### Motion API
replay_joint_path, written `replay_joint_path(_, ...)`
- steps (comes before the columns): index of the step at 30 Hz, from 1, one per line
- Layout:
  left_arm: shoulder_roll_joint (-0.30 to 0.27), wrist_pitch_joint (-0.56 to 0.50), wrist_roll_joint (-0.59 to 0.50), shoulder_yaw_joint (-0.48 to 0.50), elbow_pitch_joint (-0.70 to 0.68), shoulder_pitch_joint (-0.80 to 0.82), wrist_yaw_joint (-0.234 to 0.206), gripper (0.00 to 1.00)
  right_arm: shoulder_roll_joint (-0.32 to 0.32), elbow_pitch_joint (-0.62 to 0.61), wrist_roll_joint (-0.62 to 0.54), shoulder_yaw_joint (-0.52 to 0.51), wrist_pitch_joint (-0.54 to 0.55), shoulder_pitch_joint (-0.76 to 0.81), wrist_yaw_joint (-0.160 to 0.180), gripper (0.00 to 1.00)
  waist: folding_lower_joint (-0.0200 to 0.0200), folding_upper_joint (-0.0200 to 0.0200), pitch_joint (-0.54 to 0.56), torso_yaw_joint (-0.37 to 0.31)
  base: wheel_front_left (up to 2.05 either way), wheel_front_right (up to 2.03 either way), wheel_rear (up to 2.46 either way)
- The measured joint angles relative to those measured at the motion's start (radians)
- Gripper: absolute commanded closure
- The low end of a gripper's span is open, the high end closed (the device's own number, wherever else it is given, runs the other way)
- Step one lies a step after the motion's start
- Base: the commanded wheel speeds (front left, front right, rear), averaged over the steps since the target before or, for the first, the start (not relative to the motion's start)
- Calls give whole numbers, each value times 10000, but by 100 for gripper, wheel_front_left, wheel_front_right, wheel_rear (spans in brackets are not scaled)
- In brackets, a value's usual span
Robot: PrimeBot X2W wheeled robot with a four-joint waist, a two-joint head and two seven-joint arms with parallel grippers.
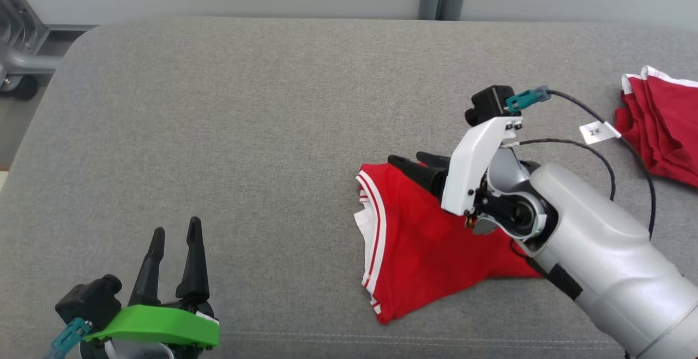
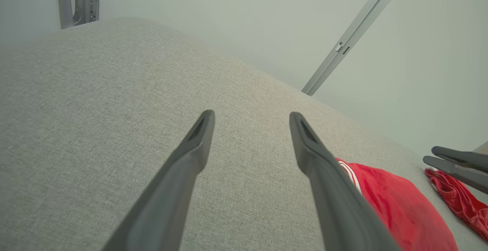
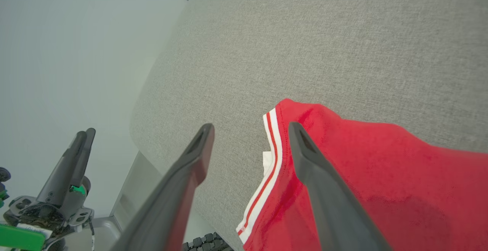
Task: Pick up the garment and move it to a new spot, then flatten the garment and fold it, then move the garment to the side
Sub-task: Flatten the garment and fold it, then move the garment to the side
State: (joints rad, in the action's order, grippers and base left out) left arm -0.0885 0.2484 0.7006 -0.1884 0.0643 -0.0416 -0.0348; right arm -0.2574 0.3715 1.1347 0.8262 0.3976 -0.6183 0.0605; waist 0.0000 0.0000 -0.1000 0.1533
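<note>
- Left gripper [image 1: 176, 227], at 7 o'clock in the head view, poses little risk. It sits well apart from the cloth, so any two-handed smoothing would need a long reach across the cushion [image 1: 245, 130].
- Garment [image 1: 420, 244] lies at 4 o'clock on the cushion in a compact, apparently folded shape, with its striped hem [image 1: 376, 222] toward 9 o'clock. Its low corner is near the cushion's front edge, so a careless slide toward 6 o'clock could tip it off.
- Right gripper [image 1: 408, 158] hangs over the garment's 12 o'clock edge. In the right wrist view one finger is over red cloth and the other is past the hem, over bare cushion.
- Closing there would likely pinch a single layer, and lifting would then open the fold. I cannot tell whether the tips touch the cloth. If they do, pulling the arm away could drag the garment askew.
- Cable [image 1: 600, 124] loops from the right wrist toward 3 o'clock, past the edge of a second garment [image 1: 662, 130]. A wide swing might snag that one.
- Left pose: fingers point to 12 o'clock, jaws wide apart and empty.
- Right pose: the forearm comes in from 4 o'clock with the wrist bent. The fingers aim at about 9 o'clock, jaws spread and gripping nothing.
</note>
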Motion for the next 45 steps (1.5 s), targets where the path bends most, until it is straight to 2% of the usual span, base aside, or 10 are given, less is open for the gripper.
replay_joint_path(3,-2,0,0,0,6,-3,6,0,-219,-84,0,-272,-128,-156,-58,0,0,0,100,-163,0,0,0)
replay_joint_path(10,-6,2,-15,-6,-23,-21,81,0,-1289,-58,54,-1049,-462,-224,-117,0,0,0,313,-642,0,0,0)
replay_joint_path(14,-4,2,-25,-42,-90,-41,82,0,-1858,98,159,-1133,-539,331,-196,0,0,0,390,-945,0,0,0)
replay_joint_path(18,-2,2,-151,-132,-182,-55,82,0,-2151,245,410,-1160,-619,1343,-307,0,0,0,372,-1308,0,0,0)
replay_joint_path(27,-4,-4,-339,-293,-441,-34,81,0,-2142,280,888,-1432,-959,1941,-596,0,0,0,-152,-1625,0,0,0)
replay_joint_path(32,-6,-98,-403,-460,-522,55,82,0,-2109,424,890,-1540,-1087,1938,-646,0,0,0,-533,-1649,0,0,0)
replay_joint_path(45,-4,-104,-529,-512,-552,501,79,0,-1843,1137,897,-1524,-1152,1684,-869,0,0,0,-1106,-1025,0,0,0)
